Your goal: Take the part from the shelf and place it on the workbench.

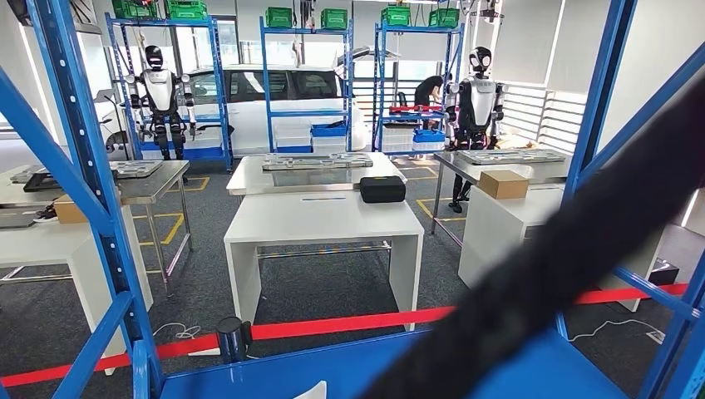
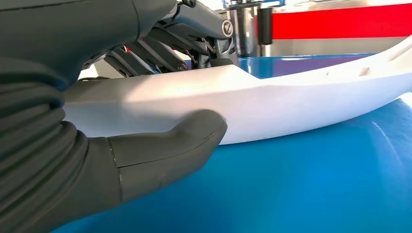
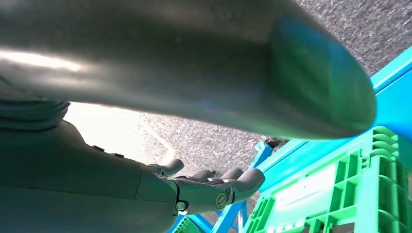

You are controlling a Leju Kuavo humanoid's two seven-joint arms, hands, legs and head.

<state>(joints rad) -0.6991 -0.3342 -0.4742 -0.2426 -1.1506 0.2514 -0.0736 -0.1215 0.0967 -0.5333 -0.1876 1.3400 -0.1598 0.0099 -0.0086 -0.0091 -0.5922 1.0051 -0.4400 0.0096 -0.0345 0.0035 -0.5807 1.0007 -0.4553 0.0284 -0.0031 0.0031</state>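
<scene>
Grey rubber of the left hand wraps a long white curved part: the thick thumb presses against the part's near face while the darker fingers hook over its far edge, so the hand holds the part between them. From the grip, the part runs away from the hand in a shallow arc and is held up off the glossy blue shelf at the thumb. Beyond the fingers a red barrier tape crosses behind the shelf edge.

In the head view a small white tip of the part shows on the blue shelf deck, beside a blurred dark strap that crosses the picture diagonally.

Held away from the part, the right hand hangs with its fingers loosely extended and slightly apart, holding nothing. Below and past its fingertips stand a green plastic crate and blue shelf beams, over grey carpet.

Farther out, past the red tape, stands a white workbench carrying a black case.
</scene>
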